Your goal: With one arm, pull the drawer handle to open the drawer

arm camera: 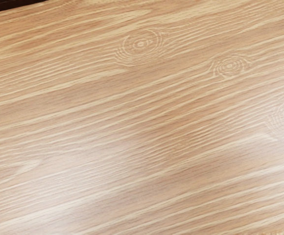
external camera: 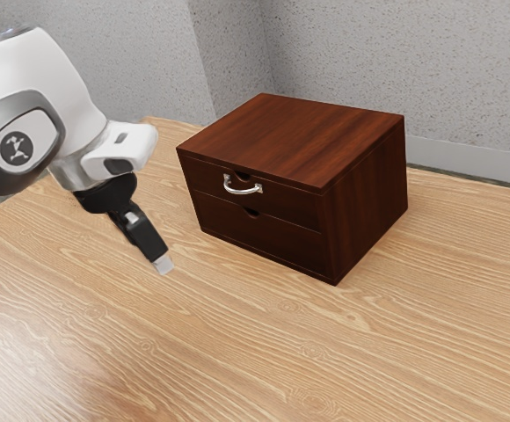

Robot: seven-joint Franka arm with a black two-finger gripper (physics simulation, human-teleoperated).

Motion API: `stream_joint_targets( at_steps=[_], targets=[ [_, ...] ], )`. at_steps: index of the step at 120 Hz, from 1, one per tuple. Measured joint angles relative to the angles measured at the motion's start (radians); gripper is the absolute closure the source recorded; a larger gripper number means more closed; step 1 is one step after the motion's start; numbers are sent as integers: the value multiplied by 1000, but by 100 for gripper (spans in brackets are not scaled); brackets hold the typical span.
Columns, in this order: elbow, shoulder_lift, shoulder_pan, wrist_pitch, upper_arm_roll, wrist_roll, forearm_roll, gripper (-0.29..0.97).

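Your black gripper (external camera: 161, 262) hangs empty above the light wooden table (external camera: 325, 352), and you cannot tell how wide it stands. The top drawer (external camera: 283, 197) of the dark wooden cabinet (external camera: 308, 132) sits shut, its curved silver handle (external camera: 241, 185) not yet grasped.

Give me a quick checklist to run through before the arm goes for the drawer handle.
1. Is the top drawer shut and ready to pull: ok.
2. Is the handle visible on its front, unblocked: ok.
3. Is the gripper at the handle: not ok; it hangs low over the table, apart from the cabinet, on the exterior view's left.
4. Is the hand aimed at the handle: not ok; the wrist view faces tabletop wood.
5. Does the cabinet stand flat on the table: ok.
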Motion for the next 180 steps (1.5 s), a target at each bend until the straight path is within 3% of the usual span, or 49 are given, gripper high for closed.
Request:
stream_joint_targets(
  at_steps=[59, 62, 73, 84, 123, 180],
  targets=[
    [-66, -7, -32, 140, 13, 609, 125, 0],
    [-65, -5, -55, 146, 33, 639, 131, 0],
    [-58, 3, -288, 173, 250, 740, 164, 0],
    [-39, 38, -363, 213, 321, 819, 180, 0],
    [7, 157, -375, 387, 338, 936, 79, 0],
    [62, 256, -368, 475, 342, 1004, 38, 0]
  ],
)
